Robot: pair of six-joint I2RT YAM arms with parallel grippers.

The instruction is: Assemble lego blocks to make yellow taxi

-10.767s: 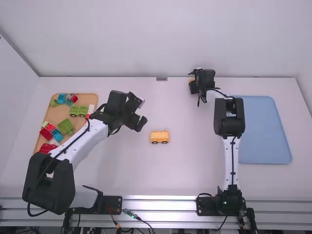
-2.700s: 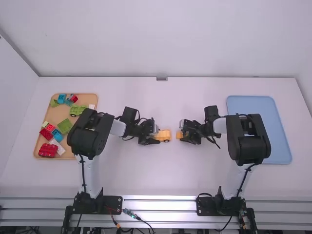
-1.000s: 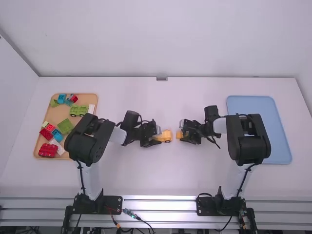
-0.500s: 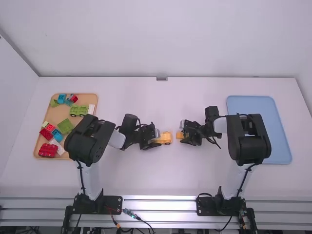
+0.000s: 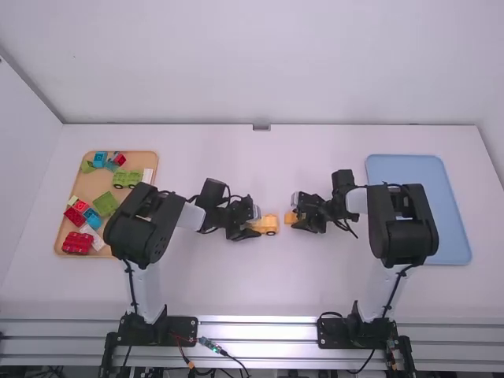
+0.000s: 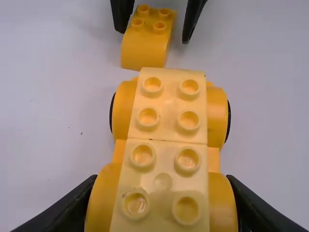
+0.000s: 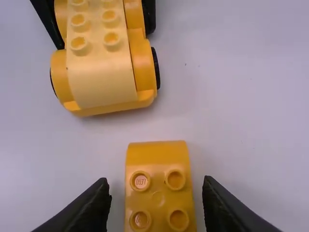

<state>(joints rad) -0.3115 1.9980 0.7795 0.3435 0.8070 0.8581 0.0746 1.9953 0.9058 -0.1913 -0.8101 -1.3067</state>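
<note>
In the high view, my left gripper (image 5: 253, 224) is at the left end of the yellow car (image 5: 271, 224) near the table's middle. In the left wrist view, the left gripper (image 6: 161, 205) is shut on the wheeled car (image 6: 166, 108), which has pale yellow studded bricks on top. My right gripper (image 5: 293, 220) stands just right of the car, around a small curved yellow brick (image 5: 290, 217). The right wrist view has the right gripper (image 7: 157, 198) open, its fingers on both sides of the curved brick (image 7: 158, 159), with gaps. Brick and car (image 7: 101, 79) are apart.
An orange tray (image 5: 114, 250) at the left holds several loose red, green, blue and white blocks and a green wheeled piece (image 5: 127, 179). A blue tray (image 5: 449, 213) lies on the right, partly behind the right arm.
Since the oldest frame, the right gripper and curved brick have come from the far edge to beside the car, and the left gripper has taken hold of the car. Lately the car has shifted slightly nearer.
</note>
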